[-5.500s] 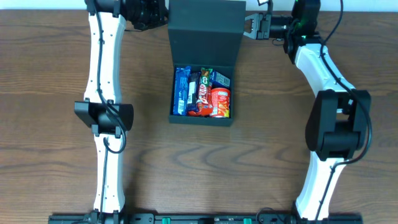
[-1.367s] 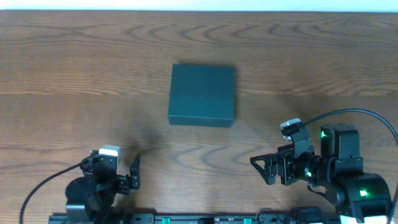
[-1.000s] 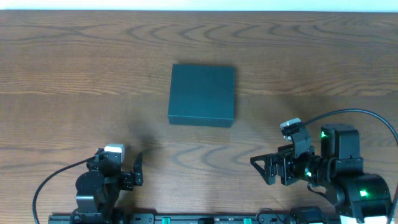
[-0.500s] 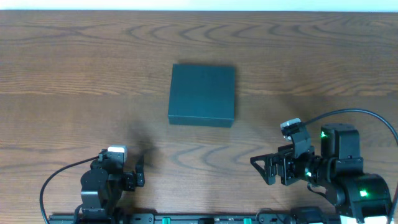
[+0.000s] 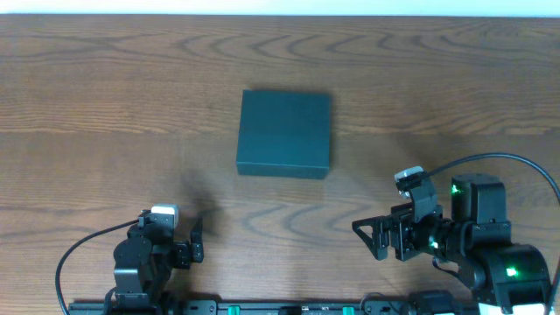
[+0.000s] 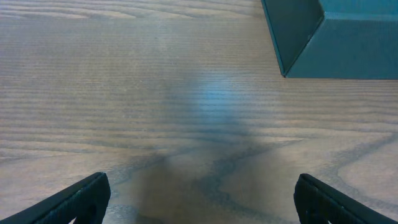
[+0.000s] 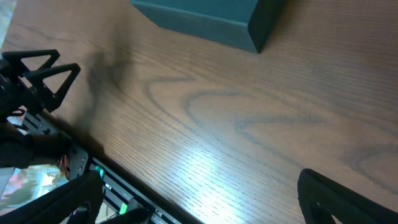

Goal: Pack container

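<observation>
The container (image 5: 284,134), a dark teal-grey square box, lies in the middle of the wooden table with its lid flat shut, so its contents are hidden. Its near corner shows at the top right of the left wrist view (image 6: 336,34) and along the top of the right wrist view (image 7: 205,18). My left gripper (image 5: 181,242) sits folded back at the near left edge, open and empty (image 6: 199,196). My right gripper (image 5: 368,241) rests at the near right, also open with only bare table between its fingers (image 7: 199,190). Both are well short of the box.
The wood-grain table (image 5: 105,105) stretches all round the box. A black rail with green lights (image 5: 289,308) runs along the near edge. The left gripper's triangular fingers (image 7: 43,71) show at the left of the right wrist view. A cable (image 5: 516,166) loops over the right arm.
The lid, open over snack packets in the earliest frame, is now shut, and both arms have drawn back to the near edge. The left arm settled slightly rightward, then stopped.
</observation>
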You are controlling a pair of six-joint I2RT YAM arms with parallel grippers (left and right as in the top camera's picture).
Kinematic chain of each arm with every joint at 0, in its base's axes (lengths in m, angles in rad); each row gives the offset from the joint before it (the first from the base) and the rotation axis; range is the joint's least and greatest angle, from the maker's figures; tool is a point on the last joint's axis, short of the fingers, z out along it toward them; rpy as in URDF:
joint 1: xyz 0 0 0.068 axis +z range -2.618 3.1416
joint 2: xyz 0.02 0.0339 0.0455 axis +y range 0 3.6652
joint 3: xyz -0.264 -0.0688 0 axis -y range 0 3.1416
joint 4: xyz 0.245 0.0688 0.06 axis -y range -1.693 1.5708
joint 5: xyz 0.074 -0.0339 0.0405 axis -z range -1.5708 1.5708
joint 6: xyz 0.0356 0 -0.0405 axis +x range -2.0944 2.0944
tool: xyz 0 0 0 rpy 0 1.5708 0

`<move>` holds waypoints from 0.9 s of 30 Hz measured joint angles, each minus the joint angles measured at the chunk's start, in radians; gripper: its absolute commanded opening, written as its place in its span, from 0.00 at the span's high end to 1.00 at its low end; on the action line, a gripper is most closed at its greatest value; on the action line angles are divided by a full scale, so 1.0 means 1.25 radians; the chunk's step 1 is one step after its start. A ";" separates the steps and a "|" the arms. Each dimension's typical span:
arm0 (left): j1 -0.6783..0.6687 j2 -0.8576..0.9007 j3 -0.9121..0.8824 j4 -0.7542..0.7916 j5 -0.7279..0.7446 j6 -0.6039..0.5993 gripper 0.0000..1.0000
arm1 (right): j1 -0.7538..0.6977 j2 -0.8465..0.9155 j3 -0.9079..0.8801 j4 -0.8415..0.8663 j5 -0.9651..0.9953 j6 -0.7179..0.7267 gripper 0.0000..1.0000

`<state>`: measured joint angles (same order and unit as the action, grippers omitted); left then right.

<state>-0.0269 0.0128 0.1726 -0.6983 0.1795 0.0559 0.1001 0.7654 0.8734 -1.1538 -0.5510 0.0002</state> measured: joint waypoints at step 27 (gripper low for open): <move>0.000 -0.001 0.000 0.000 0.000 0.000 0.05 | 0.031 -0.491 -0.500 0.412 0.259 -0.195 0.01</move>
<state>-0.0265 0.0113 0.1726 -0.6983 0.1791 0.0559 0.1390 0.1516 0.2485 -0.6388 -0.2272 -0.2432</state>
